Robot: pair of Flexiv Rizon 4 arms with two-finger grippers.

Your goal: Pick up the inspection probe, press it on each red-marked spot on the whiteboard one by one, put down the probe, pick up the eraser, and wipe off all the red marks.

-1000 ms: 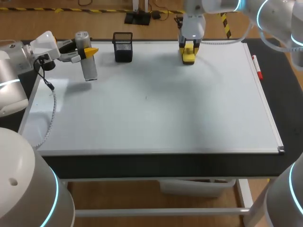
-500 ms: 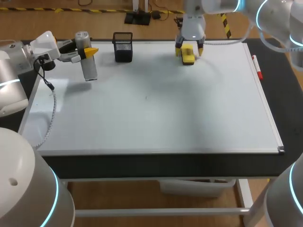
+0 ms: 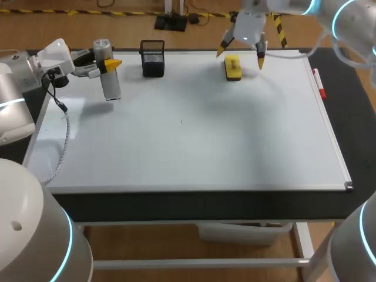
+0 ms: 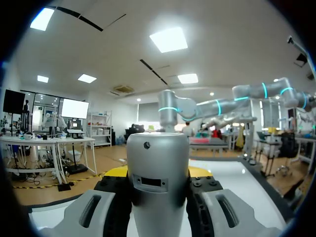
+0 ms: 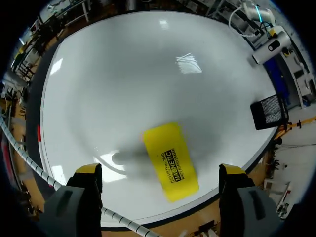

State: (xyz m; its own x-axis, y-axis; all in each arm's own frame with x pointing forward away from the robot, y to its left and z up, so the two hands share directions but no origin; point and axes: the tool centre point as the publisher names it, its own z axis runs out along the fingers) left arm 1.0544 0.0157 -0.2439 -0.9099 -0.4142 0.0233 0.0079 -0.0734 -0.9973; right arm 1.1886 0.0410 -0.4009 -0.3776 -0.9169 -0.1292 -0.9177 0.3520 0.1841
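Observation:
The silver inspection probe [image 3: 109, 75] hangs over the whiteboard's [image 3: 194, 135] far left corner, with my left gripper [image 3: 106, 64] shut on it. In the left wrist view the probe [image 4: 159, 177] stands upright between that gripper's [image 4: 158, 200] fingers. The yellow eraser [image 3: 233, 67] lies flat on the board near its far edge. My right gripper [image 3: 241, 56] hovers open just above it, touching nothing. From the right wrist the eraser [image 5: 171, 161] lies below, between the spread fingers of the gripper [image 5: 159, 172]. I see no red marks on the board.
A black mesh pen cup [image 3: 153, 57] stands at the board's far edge, between the probe and the eraser; it also shows from the right wrist as the cup [image 5: 269, 114]. A red marker [image 3: 319, 83] lies off the board's right edge.
My right gripper has opened, let go of the eraser and lifted off it; the eraser stays on the board. The left arm and the probe have not moved.

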